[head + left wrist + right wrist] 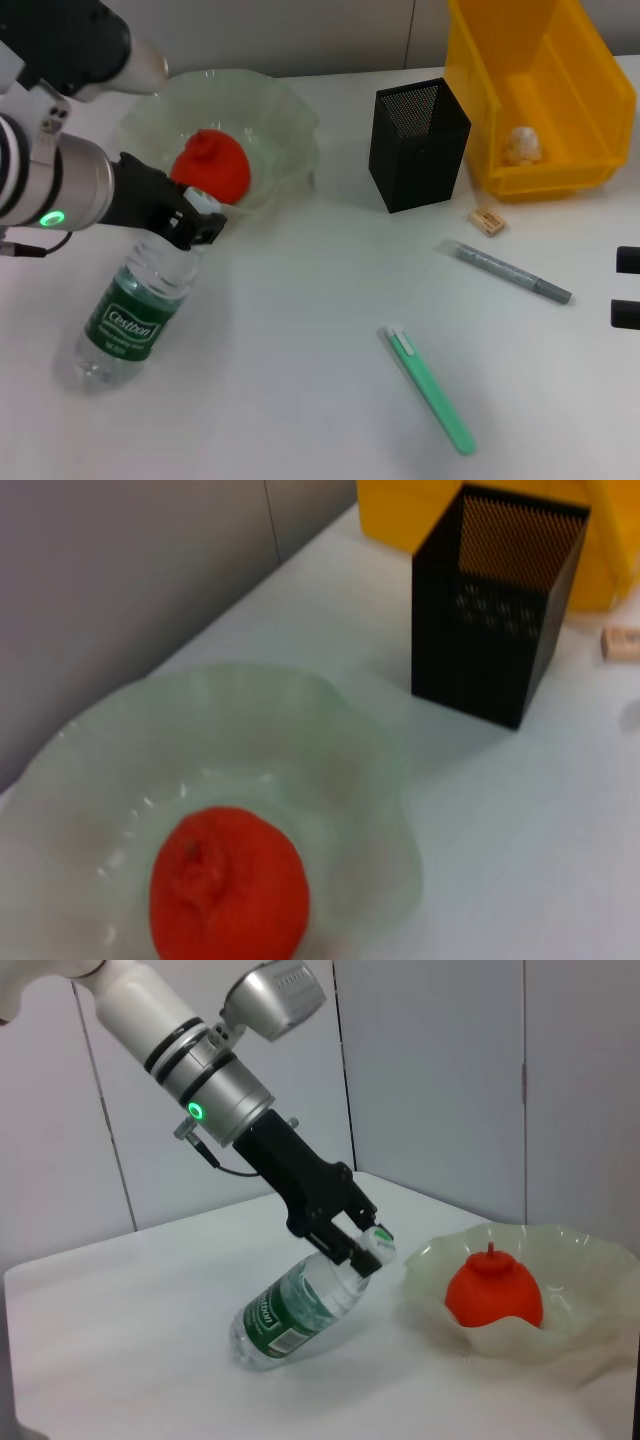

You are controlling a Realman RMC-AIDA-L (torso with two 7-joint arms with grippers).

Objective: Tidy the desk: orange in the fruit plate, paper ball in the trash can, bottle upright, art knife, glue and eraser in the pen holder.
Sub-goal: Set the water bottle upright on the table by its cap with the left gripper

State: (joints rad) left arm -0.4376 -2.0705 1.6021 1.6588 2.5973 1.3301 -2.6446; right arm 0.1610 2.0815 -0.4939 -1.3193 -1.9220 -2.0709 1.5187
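Bottle [130, 310] far left on the table [300, 400], tilted, base on the surface, cap end raised toward the fruit plate; left gripper [200, 215] clamped on bottle's neck/cap, fingers [345, 1245] either side of the white-green cap, label w/ green band below them. Just right of that, fruit plate [285, 130] w/ orange [212, 165] inside, knob up. Mid-table: pen holder [418, 145] upright, black mesh, nothing seen in it from the left wrist view. Green art knife [430, 388] flat on table, in front, well apart from holder. Grey glue stick [512, 271] lying flat further right; eraser [486, 220] between holder and trash can [580, 100]. Paper ball [523, 145] inside the can. Right gripper [627, 287] at far right edge, only dark tips show, can't tell finger state.
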